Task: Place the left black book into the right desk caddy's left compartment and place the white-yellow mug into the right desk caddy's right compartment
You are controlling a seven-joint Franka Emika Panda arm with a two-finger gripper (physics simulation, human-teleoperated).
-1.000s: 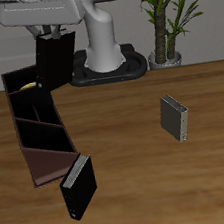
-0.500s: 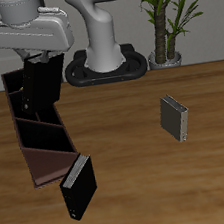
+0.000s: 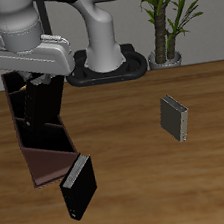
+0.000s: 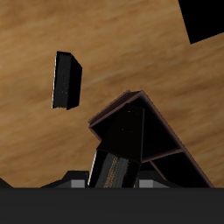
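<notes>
Wooden bench, brown grain; potted plant and the robot's pedestal at the back.

Landmark: right desk caddy, long, reddish-brown outside, black inside.

- Pincer hangs directly above the caddy, clamped on the left black book. The book is upright, its lower edge down among the caddy's walls toward the far half. From this side I cannot tell which section it is over, nor whether it touches the floor.
- A second, bulkier black book stands near the caddy's near end, not touching it. Not a task item.
- Grey-covered book stands well apart from the caddy, across the bench.
- White-yellow mug: a bit of its yellow shows in the exterior view. The arm and the held book cover only part of the caddy's far, squarish right compartment, and the mug is in it.

Progress, as judged: the book step is near its end, carried and over the caddy but not released. The left compartment, the one with the slanted divider, must be confirmed before letting go. Mug step looks done.

Views compared:
- Wrist view looks down past the held book, showing its pale page edge and the caddy's rim with a slanted divider close beneath.
- It also shows the bulkier book lying apart from that rim.
- Exterior view alone shows the grey book, the arm's height and the caddy's full length.
</notes>
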